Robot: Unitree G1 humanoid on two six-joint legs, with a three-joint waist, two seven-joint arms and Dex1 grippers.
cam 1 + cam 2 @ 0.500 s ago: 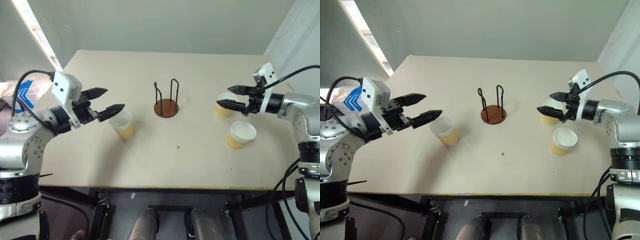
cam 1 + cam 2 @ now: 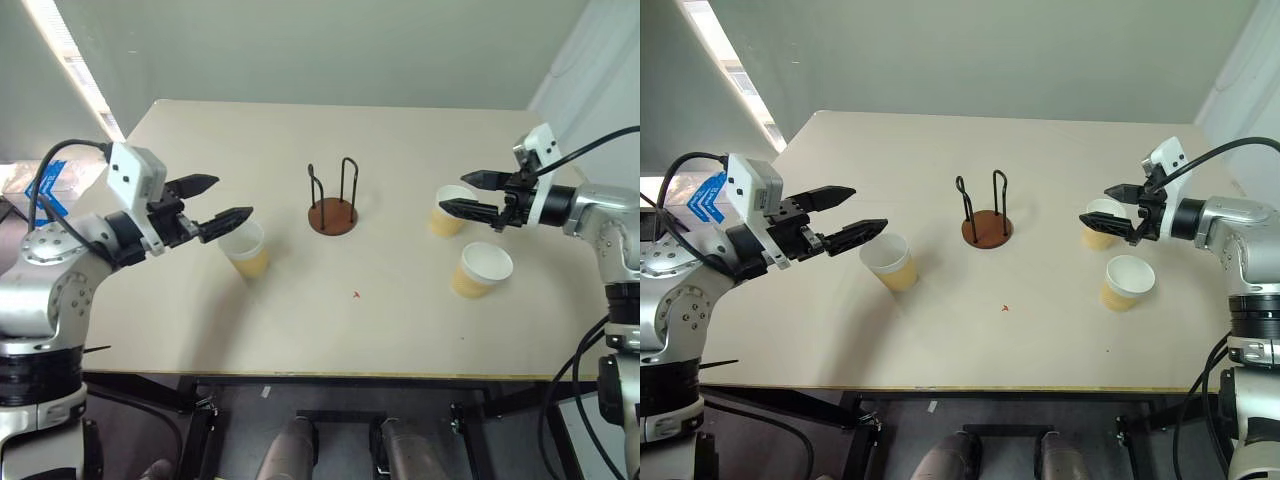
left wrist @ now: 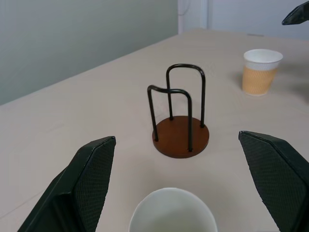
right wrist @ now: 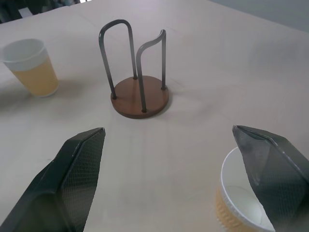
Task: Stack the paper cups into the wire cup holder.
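Three paper cups stand upright on the counter. The left gripper is held with its fingers spread wide apart, nothing between them — one cup sits just below and beyond their tips. The right gripper is likewise held wide apart and empty, a second cup lying under its fingertips, the third cup nearer beside it. The wire cup holder stands empty, well ahead of both sets of fingers, between them.

Right pincer slightly farther right.
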